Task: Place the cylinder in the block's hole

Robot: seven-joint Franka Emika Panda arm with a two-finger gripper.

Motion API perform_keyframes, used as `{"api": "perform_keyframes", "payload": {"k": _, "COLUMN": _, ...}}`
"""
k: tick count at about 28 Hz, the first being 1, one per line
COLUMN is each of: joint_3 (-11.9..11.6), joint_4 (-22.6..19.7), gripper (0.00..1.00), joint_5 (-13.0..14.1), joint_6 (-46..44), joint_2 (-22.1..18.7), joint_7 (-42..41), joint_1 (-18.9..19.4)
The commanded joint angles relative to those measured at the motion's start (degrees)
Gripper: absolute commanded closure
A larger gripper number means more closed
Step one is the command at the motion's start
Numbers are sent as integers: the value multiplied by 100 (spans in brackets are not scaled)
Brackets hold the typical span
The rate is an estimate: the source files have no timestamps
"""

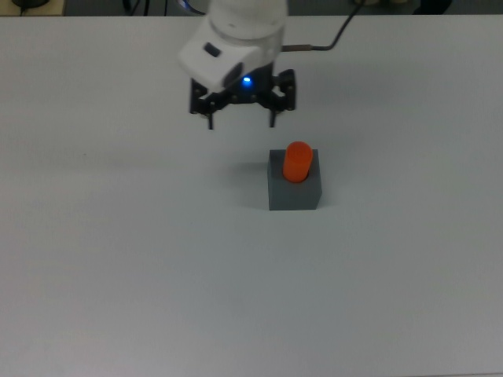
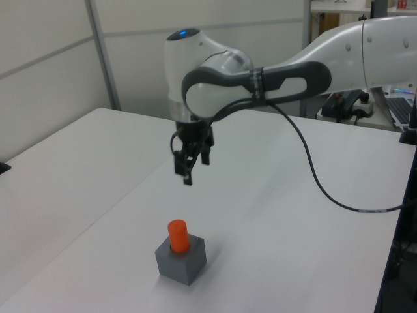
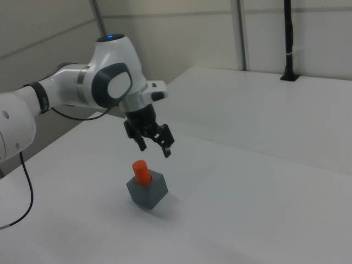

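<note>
- While it hangs in the air above the desk [image 1: 118, 259], the hand [image 1: 241, 118] is spread wide and holds nothing; fingers [image 1: 211, 119] point down.
- Top view: hand sits up and to the top view's left of the block [image 1: 295, 190], clear of it; a blue light glows on the hand's upper side.
- Left view: hand [image 2: 190, 171] is well above the cylinder [image 2: 178, 235] and farther back on the desk; this view shows the height gap, which the top view does not.
- Right view: hand [image 3: 154, 143] is above and slightly to the right view's right of the cylinder [image 3: 142, 171]; both fingers read as spread apart.
- Cylinder [image 1: 297, 161], orange, stands upright in the hole in the block's top face; rounded upper part sticks out above the block. Nothing touches it.
- Block [image 2: 180, 258], dark grey, rests flat on the white desk; right view shows it corner-on [image 3: 147, 190].
- White arm [image 2: 273, 72] with a dark cable [image 2: 326, 189] looping off it shows more of its length in the left view; top view shows only the wrist [image 1: 236, 35].
- Left and right views show wall panels [image 2: 52, 72] behind the desk.
</note>
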Motion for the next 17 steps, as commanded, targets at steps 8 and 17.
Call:
{"api": "perform_keyframes", "payload": {"k": 8, "joint_3": -307, "joint_4": -105, "gripper": 0, "joint_5": -85, "joint_6": -118, "joint_2": 106, "joint_7": -205, "joint_1": -167}}
{"api": "perform_keyframes", "payload": {"k": 17, "joint_3": -316, "joint_4": -97, "gripper": 0, "joint_5": -41, "joint_6": -82, "joint_2": 177, "joint_7": -205, "joint_1": -263}}
